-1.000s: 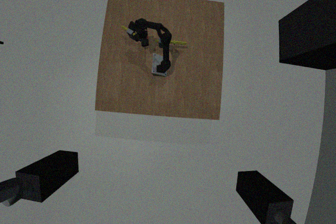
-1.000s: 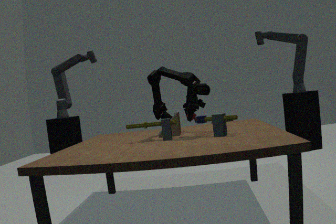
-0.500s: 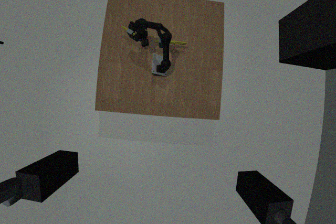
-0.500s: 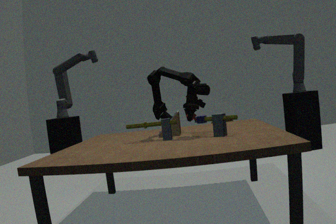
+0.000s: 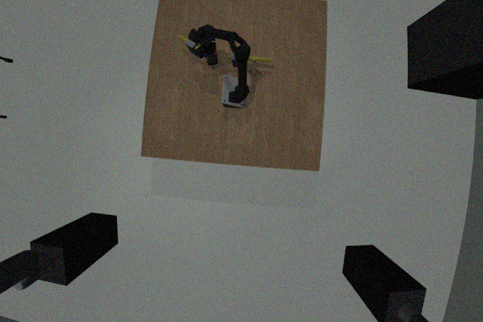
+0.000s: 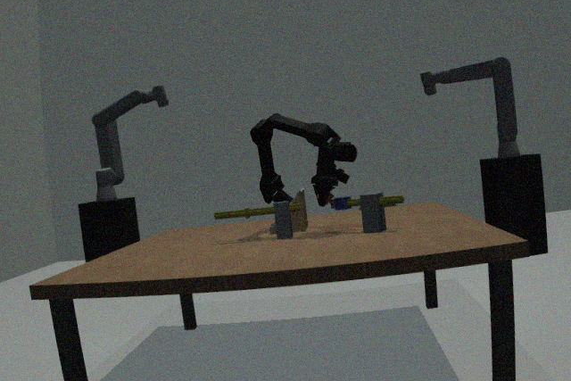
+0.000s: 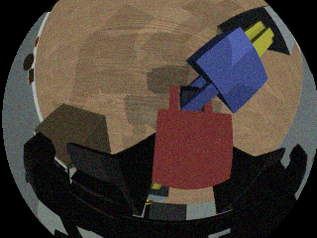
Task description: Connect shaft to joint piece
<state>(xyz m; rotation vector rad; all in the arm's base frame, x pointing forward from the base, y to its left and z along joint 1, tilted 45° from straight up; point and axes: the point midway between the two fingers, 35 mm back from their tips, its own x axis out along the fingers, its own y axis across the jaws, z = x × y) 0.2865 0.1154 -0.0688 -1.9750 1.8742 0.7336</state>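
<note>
The red square joint piece (image 7: 193, 171) (image 6: 329, 200) is hinged to a blue fork piece (image 7: 233, 69) (image 6: 342, 202) on the end of the first shaft (image 7: 265, 41) (image 6: 393, 200) (image 5: 183, 38). That yellow shaft sits in a grey block (image 6: 372, 213) (image 5: 191, 43). My gripper (image 7: 184, 137) (image 6: 324, 200) is shut on the red piece, one finger at each side. The piece is at an angle to the blue fork; its opening faces away and is hidden. The second shaft (image 6: 239, 213) (image 5: 261, 59), yellow with a small collar, lies through another grey block (image 6: 283, 219), apart from the red piece.
A pale upright panel (image 6: 301, 215) (image 5: 229, 86) stands by the arm's base, behind the second block in the exterior view. The wooden table (image 5: 230, 135) (image 6: 207, 254) carries everything. Other arms on black pedestals (image 6: 110, 227) (image 6: 514, 202) stand beyond the table.
</note>
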